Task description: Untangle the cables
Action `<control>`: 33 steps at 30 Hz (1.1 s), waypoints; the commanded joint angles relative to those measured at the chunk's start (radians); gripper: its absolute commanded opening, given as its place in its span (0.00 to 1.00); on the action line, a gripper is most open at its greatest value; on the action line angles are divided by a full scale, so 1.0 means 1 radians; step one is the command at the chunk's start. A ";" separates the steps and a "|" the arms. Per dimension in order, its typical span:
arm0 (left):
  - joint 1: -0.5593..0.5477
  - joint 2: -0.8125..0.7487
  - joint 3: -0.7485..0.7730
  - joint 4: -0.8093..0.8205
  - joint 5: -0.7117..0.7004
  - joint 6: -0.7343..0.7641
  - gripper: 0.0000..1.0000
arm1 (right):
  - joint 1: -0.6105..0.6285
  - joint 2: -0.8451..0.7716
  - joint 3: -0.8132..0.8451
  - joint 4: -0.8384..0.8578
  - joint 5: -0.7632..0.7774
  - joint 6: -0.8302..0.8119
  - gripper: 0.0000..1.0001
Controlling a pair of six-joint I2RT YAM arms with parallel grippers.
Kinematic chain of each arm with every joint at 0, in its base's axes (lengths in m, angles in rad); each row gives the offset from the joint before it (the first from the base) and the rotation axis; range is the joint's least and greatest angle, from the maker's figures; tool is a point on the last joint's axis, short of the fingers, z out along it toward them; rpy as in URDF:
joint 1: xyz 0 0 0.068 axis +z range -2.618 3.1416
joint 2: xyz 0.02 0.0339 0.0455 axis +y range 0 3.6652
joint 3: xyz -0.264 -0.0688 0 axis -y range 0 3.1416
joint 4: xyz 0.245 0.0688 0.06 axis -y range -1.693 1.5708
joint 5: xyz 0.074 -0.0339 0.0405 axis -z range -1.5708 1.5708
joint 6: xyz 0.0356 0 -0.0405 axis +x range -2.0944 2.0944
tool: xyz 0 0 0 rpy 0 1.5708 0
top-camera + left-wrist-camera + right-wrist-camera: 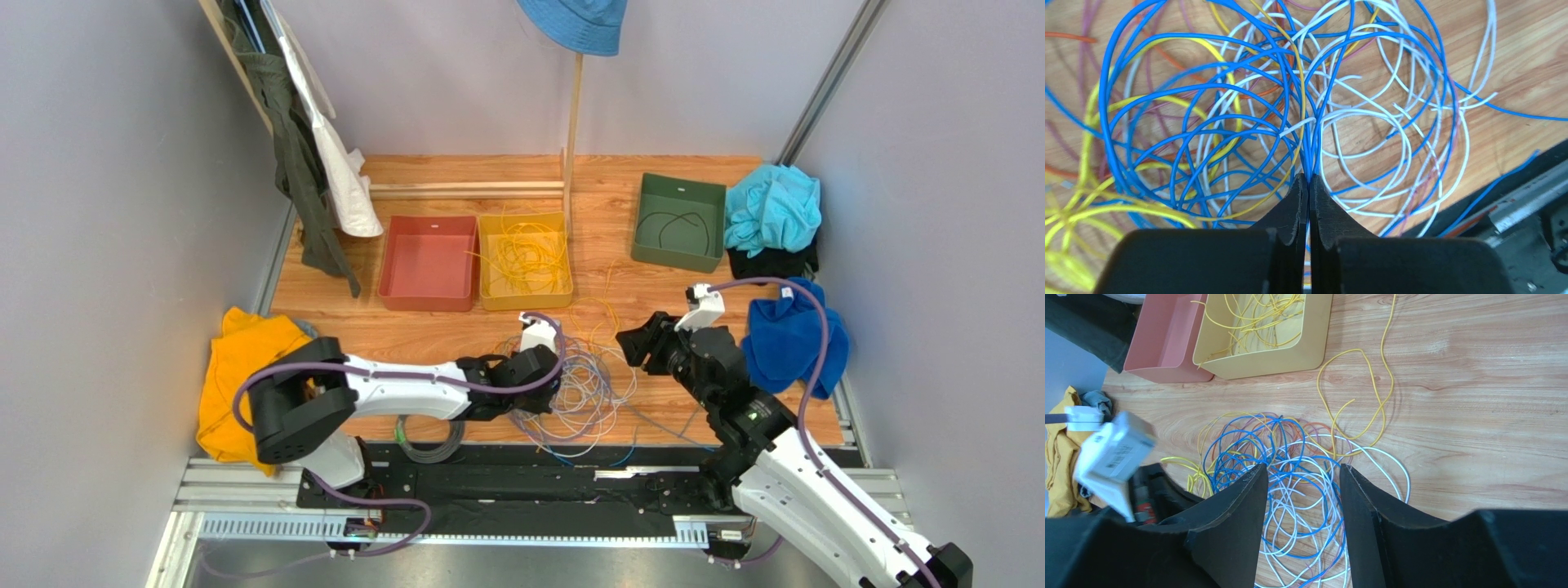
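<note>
At the near middle of the table (405, 331), the cables (586, 395) are seen heaped in one loose tangle between the two arms. The left gripper (555, 382) is buried in the heap's left edge, so it is the nearer one. The right gripper (631, 342) is held just beside the far right edge, apart from the wires.

Over to the left wrist view: the jaws are pressed flat together, and a few blue strands (1310, 144) are pinched at the very tips. They run straight ahead before fanning into loops left and right. A pull back along that line is judged the likely move.

In the right wrist view, the fingers are spread well apart with nothing between them. The tangle is spotted below and directly ahead, with the yellow bin (1266, 361) beyond it.
</note>
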 commanded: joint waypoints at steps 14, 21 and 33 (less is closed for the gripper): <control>0.001 -0.514 0.581 -0.439 0.005 0.395 0.00 | 0.006 -0.198 0.154 -0.089 -0.190 -0.006 0.50; 0.001 -0.443 0.786 -0.535 0.005 0.427 0.00 | 0.006 -0.292 0.179 -0.039 -0.285 0.043 0.51; 0.002 -0.492 0.527 -0.403 0.063 0.338 0.00 | 0.006 -0.214 0.188 0.228 -0.488 0.240 0.59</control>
